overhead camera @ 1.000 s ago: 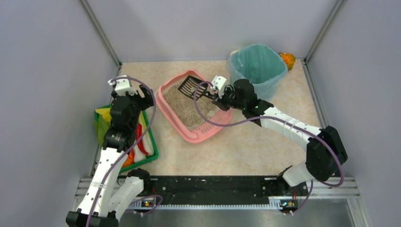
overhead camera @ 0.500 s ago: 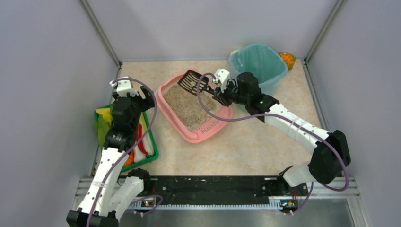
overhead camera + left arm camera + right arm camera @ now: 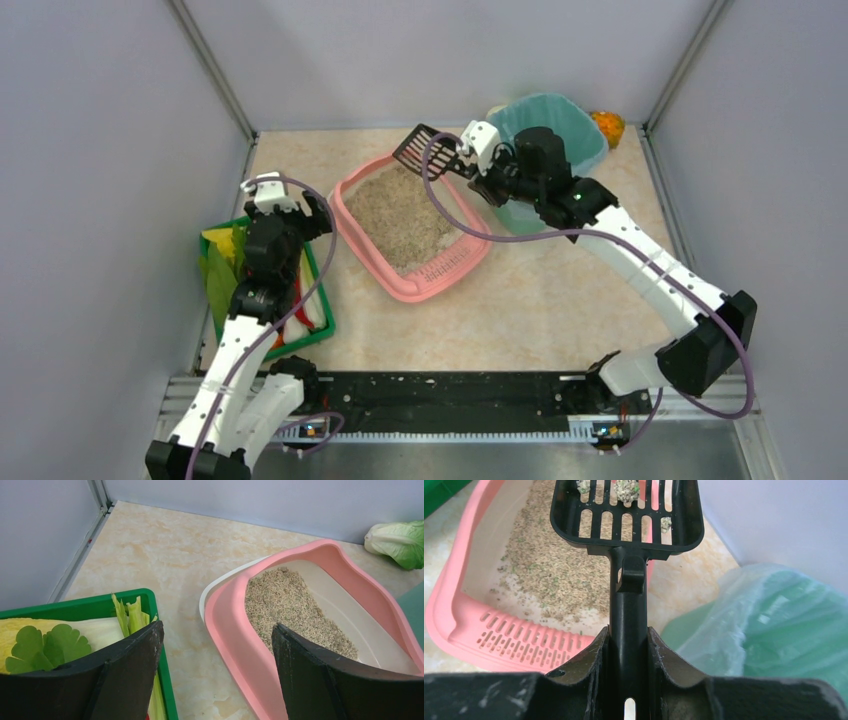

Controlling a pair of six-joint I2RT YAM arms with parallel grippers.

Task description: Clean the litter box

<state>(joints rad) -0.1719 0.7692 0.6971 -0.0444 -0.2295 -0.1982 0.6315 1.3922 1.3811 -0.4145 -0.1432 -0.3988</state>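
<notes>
My right claw [image 3: 628,636] grips scoop [image 3: 626,550], clumps [image 3: 626,489] aboard, over litter box [image 3: 440,280] far end; left claw [image 3: 217,630] open by green tray [image 3: 75,607].

Grey walls [image 3: 450,50], beige marbled tabletop [image 3: 540,300] (metal corner posts [image 3: 211,70])

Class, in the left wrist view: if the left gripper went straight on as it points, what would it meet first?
Probably the near rim of the litter box, framed by the open left gripper. It could meet the table just short of it; depth is unclear.
</notes>
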